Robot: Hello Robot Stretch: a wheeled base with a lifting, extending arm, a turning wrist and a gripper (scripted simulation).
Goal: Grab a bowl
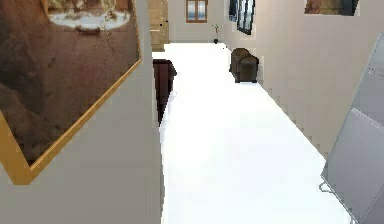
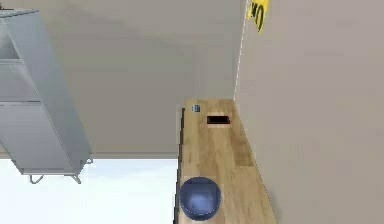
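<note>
Gold-framed painting [image 1: 60, 70] hangs at the forward view's left; grey shelf unit [image 2: 35, 110] stands left of a wooden counter [image 2: 228, 160]; blue bowl [image 2: 201, 197] sits on its near end, dark square [image 2: 217, 121] farther along; the gripper's state cannot be told

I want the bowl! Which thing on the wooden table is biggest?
The round blue bowl at the table's near end; the small bluish thing and the dark rectangle farther up are much smaller.
</note>
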